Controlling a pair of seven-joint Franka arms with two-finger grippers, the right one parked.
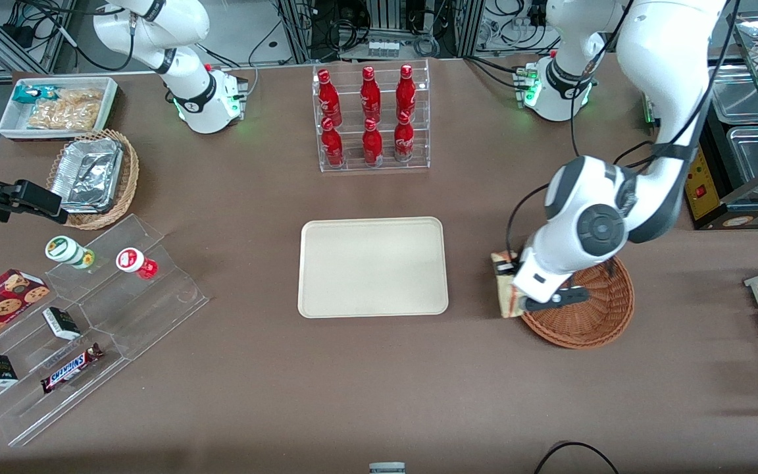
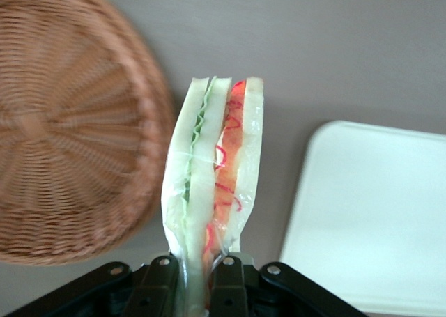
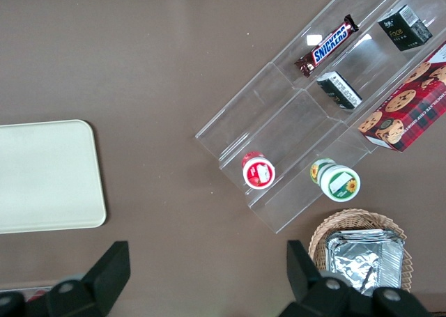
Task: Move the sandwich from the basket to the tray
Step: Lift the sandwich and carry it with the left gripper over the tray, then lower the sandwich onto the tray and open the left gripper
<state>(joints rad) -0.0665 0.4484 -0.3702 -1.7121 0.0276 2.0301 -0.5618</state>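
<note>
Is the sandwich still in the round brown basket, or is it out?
Out. The gripper is shut on the sandwich, holding it above the table between the basket and the tray; the basket shows only bare wicker.

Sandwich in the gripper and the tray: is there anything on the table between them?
No. In the front view only bare brown table separates the sandwich, held in the gripper at the basket edge, from the tray.

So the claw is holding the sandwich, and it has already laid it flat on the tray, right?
Not quite. The gripper does hold the sandwich, but it is not on the tray yet. The left wrist view shows it gripped on edge over the table, between the basket and the tray.
</note>
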